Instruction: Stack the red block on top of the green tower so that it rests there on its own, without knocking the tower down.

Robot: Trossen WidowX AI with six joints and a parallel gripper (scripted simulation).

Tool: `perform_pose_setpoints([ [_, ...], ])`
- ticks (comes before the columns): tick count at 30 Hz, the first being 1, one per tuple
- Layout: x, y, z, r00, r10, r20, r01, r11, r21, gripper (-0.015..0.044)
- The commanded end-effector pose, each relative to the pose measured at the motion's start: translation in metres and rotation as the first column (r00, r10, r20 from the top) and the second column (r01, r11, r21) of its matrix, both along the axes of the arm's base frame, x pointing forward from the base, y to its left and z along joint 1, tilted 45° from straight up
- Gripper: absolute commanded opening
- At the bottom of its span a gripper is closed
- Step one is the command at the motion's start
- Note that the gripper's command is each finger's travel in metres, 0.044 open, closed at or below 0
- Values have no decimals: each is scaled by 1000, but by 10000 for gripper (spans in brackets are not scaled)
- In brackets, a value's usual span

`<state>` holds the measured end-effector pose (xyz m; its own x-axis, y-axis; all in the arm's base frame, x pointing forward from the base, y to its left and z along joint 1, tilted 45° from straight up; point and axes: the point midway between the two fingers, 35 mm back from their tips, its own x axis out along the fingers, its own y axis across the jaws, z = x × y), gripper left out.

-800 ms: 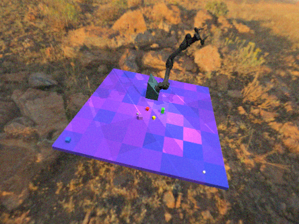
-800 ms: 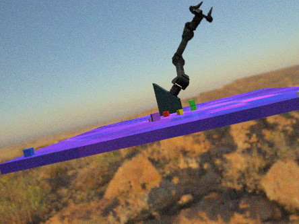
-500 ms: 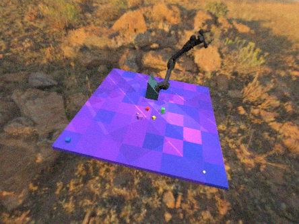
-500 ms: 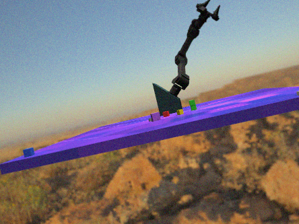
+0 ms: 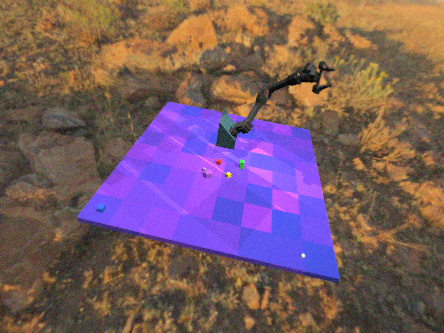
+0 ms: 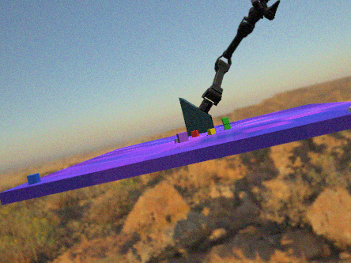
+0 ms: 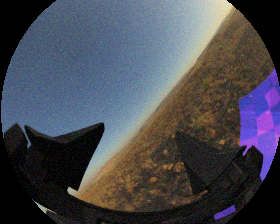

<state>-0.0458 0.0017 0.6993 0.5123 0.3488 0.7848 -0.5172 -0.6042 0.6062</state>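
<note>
We see the gripper point(image 6: 269, 1) raised high above the worktop point(image 5: 280, 237), its fingers spread wide with nothing between them. The red block point(image 5: 218, 161) lies on the worktop near the arm's base point(image 5: 227, 132), left of the green tower point(image 5: 242, 164), with a yellow block point(image 5: 228, 175) just in front.

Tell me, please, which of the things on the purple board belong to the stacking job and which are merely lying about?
Belong to the job:
red block
green tower
gripper, jaws open and empty, raised high

Lying about:
yellow block
purple block
blue block
white block
</note>
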Motion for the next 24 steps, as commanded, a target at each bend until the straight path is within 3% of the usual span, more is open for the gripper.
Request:
perform_pose_setpoints([
  [1,67,31,-13,988,-127,-85,112,981,-159,440],
  [7,155,57,-45,937,-310,-162,232,897,-376,440],
  [14,226,64,-84,866,-459,-198,287,780,-555,440],
  [24,345,63,-191,760,-611,-221,157,502,-850,440],
])
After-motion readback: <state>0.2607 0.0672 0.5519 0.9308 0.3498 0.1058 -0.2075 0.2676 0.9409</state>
